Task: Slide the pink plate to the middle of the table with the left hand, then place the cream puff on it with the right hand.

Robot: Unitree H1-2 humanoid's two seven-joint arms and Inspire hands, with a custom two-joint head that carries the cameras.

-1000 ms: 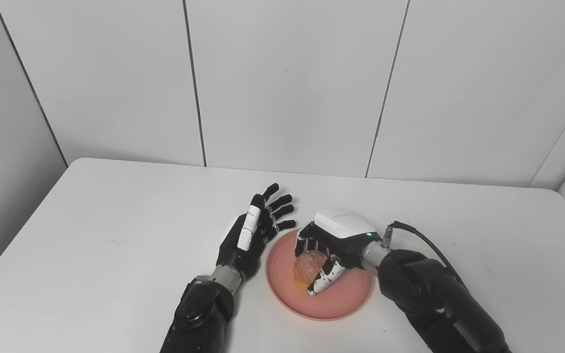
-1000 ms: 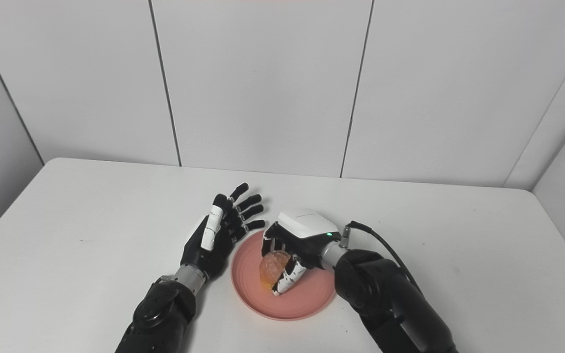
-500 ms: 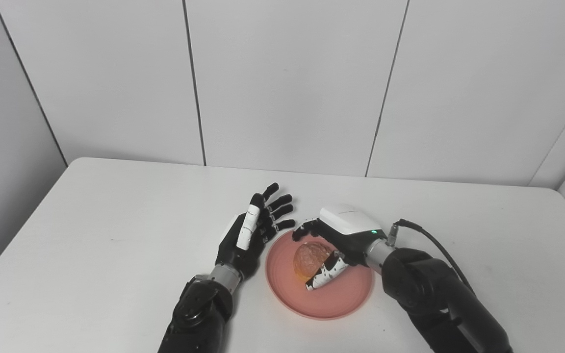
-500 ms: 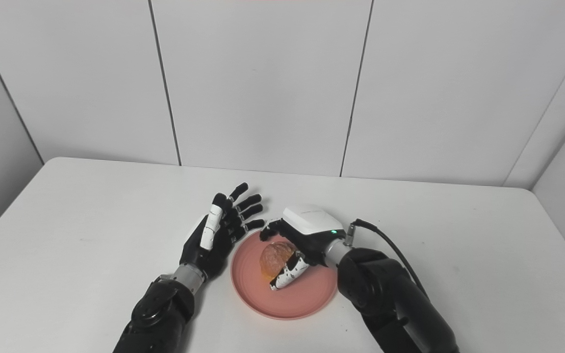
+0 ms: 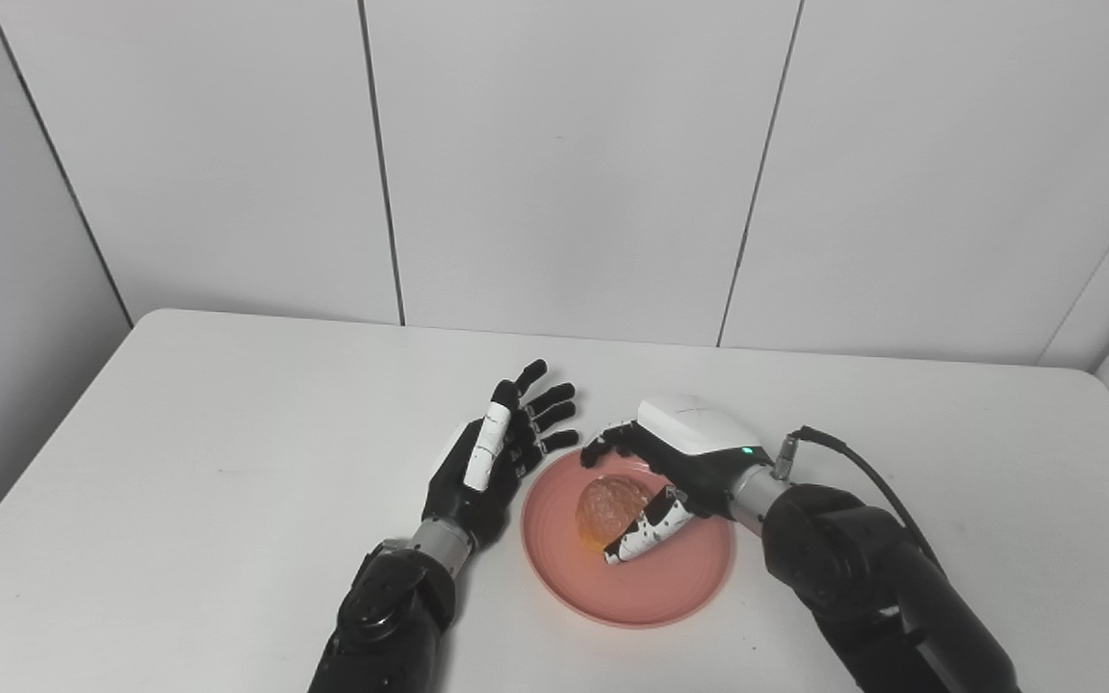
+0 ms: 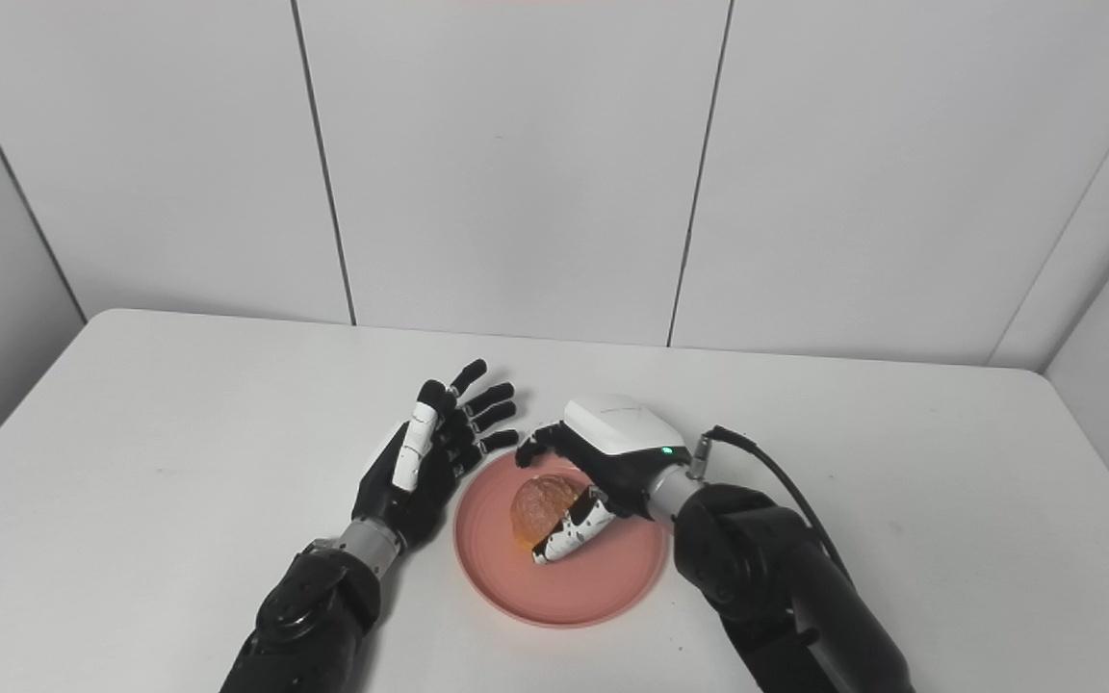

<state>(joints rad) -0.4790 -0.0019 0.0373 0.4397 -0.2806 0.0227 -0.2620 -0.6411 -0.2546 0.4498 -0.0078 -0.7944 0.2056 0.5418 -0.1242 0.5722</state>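
Golden-brown cream puff [image 5: 607, 502] sits on the pink plate [image 5: 660, 589] mid-worktop [image 5: 227, 462], right hand [image 5: 675, 462] spread around it, thumb beside it; left hand [image 5: 497, 452] spread, empty. It looks light, soft, crushable: cradle its sides gently. White matte worktop, plain panelled walls

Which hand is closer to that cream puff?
The right hand: its fingers are spread around the cream puff on the plate. The left hand stands open beside the plate's left rim, apart from it.

Left hand [image 5: 489, 462] empty, fingers spread, edge-up. Right hand [image 5: 675, 462] fingers loosely apart, palm down.
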